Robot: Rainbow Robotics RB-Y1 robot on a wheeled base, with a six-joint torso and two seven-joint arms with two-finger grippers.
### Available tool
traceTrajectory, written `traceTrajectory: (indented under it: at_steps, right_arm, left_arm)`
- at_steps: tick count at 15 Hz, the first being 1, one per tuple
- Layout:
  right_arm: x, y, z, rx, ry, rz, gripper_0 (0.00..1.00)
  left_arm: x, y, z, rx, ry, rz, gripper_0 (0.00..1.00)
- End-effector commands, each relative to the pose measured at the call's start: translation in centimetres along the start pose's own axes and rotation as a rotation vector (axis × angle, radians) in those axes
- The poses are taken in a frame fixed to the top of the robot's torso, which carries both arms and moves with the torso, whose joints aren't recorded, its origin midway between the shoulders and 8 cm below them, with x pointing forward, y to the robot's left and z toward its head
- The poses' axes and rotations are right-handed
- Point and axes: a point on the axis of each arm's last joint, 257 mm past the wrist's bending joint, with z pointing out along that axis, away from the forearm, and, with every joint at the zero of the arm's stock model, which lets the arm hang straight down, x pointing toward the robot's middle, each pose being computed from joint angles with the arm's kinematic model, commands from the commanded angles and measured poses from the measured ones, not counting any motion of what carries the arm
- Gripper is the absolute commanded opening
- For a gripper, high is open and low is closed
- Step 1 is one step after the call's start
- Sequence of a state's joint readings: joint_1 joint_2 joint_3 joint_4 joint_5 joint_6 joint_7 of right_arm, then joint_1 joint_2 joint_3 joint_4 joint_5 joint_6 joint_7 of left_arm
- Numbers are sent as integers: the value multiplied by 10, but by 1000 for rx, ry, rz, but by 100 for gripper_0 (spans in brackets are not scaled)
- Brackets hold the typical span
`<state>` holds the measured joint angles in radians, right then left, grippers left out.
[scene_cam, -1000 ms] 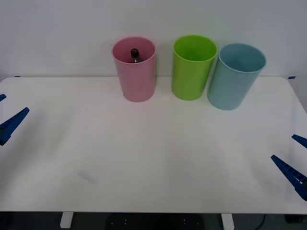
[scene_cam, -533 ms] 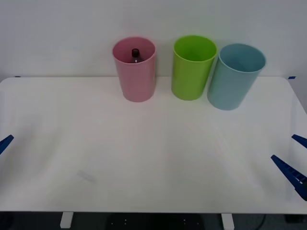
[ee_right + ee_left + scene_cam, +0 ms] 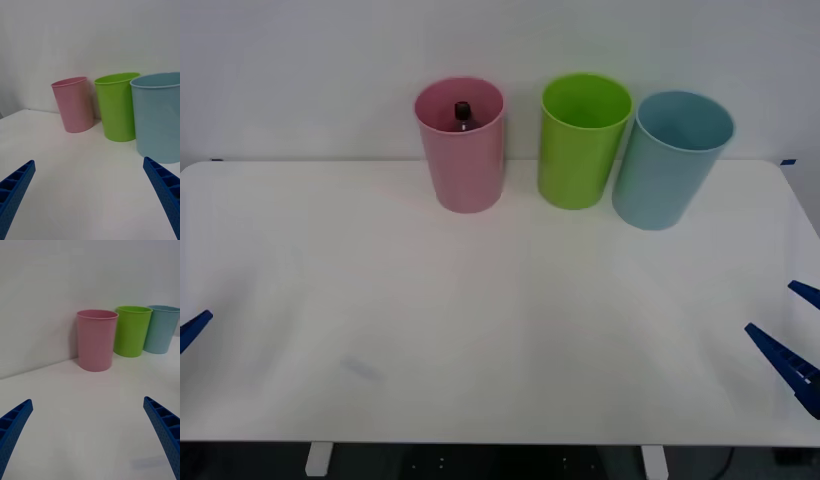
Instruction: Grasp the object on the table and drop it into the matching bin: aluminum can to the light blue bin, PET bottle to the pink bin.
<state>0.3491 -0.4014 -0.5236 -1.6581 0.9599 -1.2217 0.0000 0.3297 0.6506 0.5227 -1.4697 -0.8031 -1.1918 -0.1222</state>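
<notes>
Looking down from the front view I see the PET bottle (image 3: 462,116) standing inside the pink bin (image 3: 461,145), black cap up, just below the rim, toward the back wall of the bin. Pink bin, lime green bin (image 3: 581,140) and light blue bin (image 3: 670,158) line up along the far edge of the table (image 3: 500,330), pink leftmost, blue rightmost. Green and blue nearly touch; the blue one looks tilted away from the green.

My left gripper (image 3: 90,442) is raised at the table's near-left edge. In the front view I get just one blue fingertip (image 3: 194,328) poking in at the left border. From its wrist camera both ribbed fingers (image 3: 15,427) sit at the corners, spread wide apart, nothing between them but bare tabletop. From this claw the pink bin is straight ahead and well apart, with green and blue farther off to its right.

My right gripper (image 3: 88,198) sits at the near-right edge, two blue fingertips (image 3: 780,360) showing in the front view. Its wrist camera shows the fingers (image 3: 165,187) apart too, holding nothing. From this claw the light blue bin is the nearest, ahead and to the right, green beyond it to the left, pink farthest left. Bottle is well apart from both claws; bin walls hide it in both wrist views.
</notes>
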Motion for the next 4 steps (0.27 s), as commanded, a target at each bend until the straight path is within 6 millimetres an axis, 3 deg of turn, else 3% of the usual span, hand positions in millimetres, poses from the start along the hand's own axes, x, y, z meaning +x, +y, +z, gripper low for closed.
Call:
traceTrajectory:
  at_steps: [1, 4]
  right_arm:
    - [0, 0, 0, 0, 0, 0, 100]
    - [0, 0, 0, 0, 0, 0, 100]
  left_arm:
    - [2, -3, 3, 6, -1, -14, 100]
    - [2, -3, 3, 6, -1, -14, 100]
